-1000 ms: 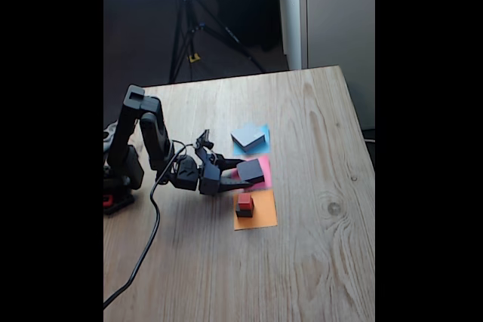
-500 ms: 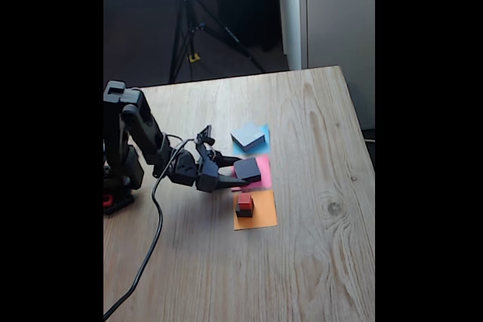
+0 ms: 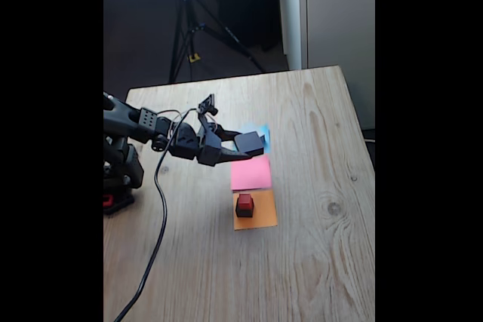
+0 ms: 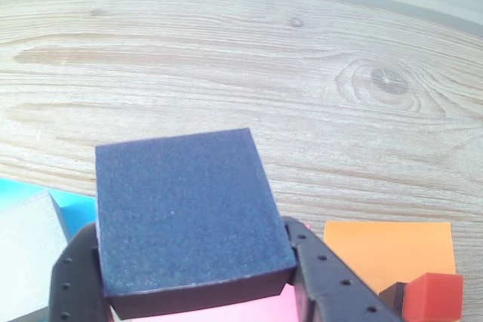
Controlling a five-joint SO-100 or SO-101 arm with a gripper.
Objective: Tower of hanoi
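claw [image 3: 243, 148]: centre frame, clamped on black block [image 3: 248, 142]
red cube [image 3: 244, 200]: on dark grey block [image 3: 244, 210], orange paper [image 3: 259, 215]
pink paper [image 3: 250, 173]: bare

My fixed view is soft and grainy, flanked by black bars; bright glare burns out its top edge. Daylight washes my tabletop [image 3: 317, 186] evenly. My wrist view is sharper, brightly lit.

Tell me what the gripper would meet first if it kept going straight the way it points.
Likely the grey block on the blue paper; the gripper, holding the black block, points toward it, though depth is unclear.
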